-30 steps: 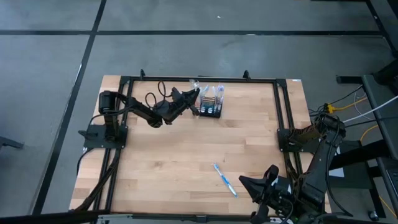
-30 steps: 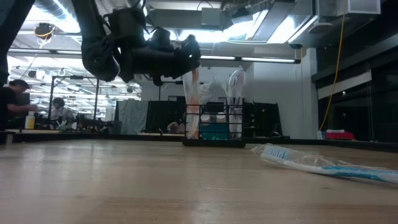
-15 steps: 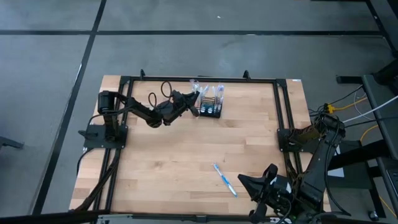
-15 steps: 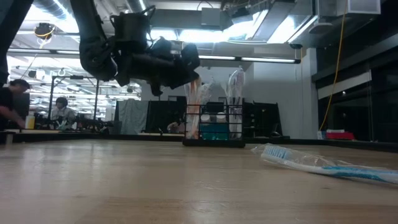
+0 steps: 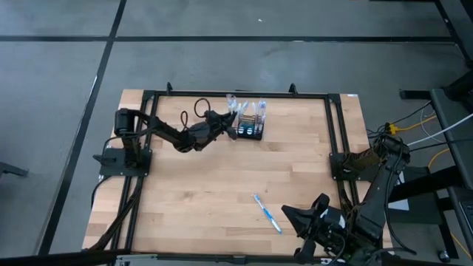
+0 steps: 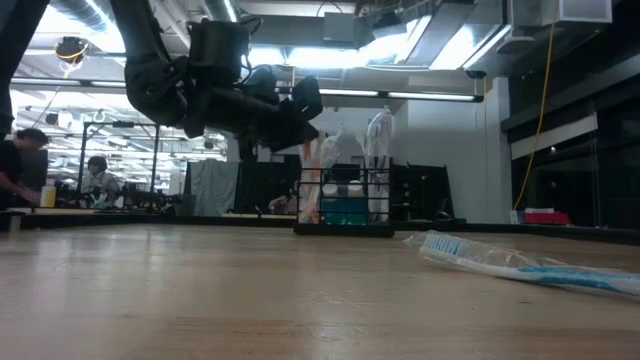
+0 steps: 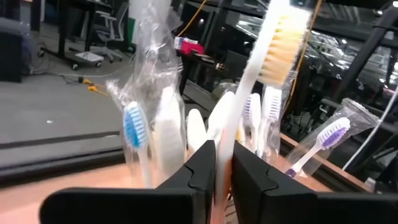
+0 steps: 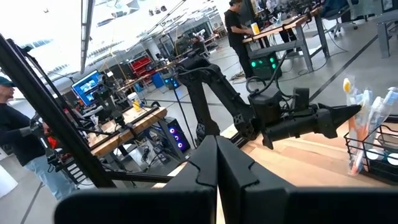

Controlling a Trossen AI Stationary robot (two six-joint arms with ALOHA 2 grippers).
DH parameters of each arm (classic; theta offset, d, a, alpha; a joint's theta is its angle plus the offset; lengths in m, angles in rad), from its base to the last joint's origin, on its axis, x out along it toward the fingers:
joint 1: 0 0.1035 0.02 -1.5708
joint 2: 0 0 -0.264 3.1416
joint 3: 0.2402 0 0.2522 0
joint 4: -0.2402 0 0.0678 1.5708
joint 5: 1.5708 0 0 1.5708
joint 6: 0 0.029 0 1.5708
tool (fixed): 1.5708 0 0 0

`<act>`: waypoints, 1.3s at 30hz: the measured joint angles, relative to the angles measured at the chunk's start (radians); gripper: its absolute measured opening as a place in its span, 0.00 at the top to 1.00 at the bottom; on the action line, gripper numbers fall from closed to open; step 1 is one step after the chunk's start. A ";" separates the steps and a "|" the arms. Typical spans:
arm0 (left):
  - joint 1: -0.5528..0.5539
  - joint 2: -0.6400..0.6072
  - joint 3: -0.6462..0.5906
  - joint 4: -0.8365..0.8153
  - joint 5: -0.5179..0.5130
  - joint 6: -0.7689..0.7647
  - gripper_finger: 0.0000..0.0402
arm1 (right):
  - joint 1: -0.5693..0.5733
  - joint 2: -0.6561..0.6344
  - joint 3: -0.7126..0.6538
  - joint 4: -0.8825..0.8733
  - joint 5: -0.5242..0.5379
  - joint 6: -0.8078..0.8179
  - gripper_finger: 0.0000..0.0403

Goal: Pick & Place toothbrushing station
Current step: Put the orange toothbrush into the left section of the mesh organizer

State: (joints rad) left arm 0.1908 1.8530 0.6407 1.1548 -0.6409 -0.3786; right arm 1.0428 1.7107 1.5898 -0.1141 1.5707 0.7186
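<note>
The black mesh holder [image 5: 250, 127] stands at the table's far side with several wrapped toothbrushes upright in it; it also shows in the low view [image 6: 345, 205]. My left gripper [image 5: 226, 124] is just to its left, shut on a white toothbrush with orange bristles [image 7: 283, 34]. A blue-and-white wrapped toothbrush [image 5: 267, 213] lies flat on the table near the front. My right gripper [image 5: 290, 216] is shut and empty beside it, at the table's near right. My left gripper pinches the toothbrush's white handle [image 7: 225, 134] between its two fingers, well below the bristle head. The fingers come from the table's left, slanting down, and lie across the handle. The brush stands nearly upright, head up; the fingers hide its lower end.
A dark metal frame [image 5: 236, 94] runs round the table's edges. Wrapped blue [image 7: 134, 121] and purple [image 7: 333, 132] toothbrushes stand close by the held one. The table's middle [image 5: 222, 177] is bare wood. People work at benches in the room behind [image 6: 20, 160].
My left gripper has tipped its fingers downward and sunk a little beside the holder, staying shut. The orange-bristled toothbrush has gone down with it, lower among the holder's brushes.
</note>
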 joint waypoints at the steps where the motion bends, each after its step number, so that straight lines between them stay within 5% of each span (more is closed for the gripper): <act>1: -0.004 0.001 0.000 -0.002 -0.015 -0.013 0.90 | -0.001 0.000 0.000 0.003 0.000 -0.004 1.00; 13: -0.049 0.006 -0.010 -0.151 -0.099 -0.087 0.73 | -0.008 0.000 0.000 0.010 0.000 -0.005 1.00; 26: -0.130 -0.045 -0.011 -0.085 -0.183 0.021 0.72 | -0.015 0.000 0.000 0.010 0.000 -0.005 1.00; 39: -0.205 -0.251 -0.010 -0.144 -0.331 0.218 0.72 | -0.018 0.000 0.000 0.022 0.000 -0.020 1.00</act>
State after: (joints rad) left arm -0.0145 1.6018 0.6312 1.0105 -0.9717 -0.1609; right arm 1.0245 1.7107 1.5898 -0.0919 1.5707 0.6984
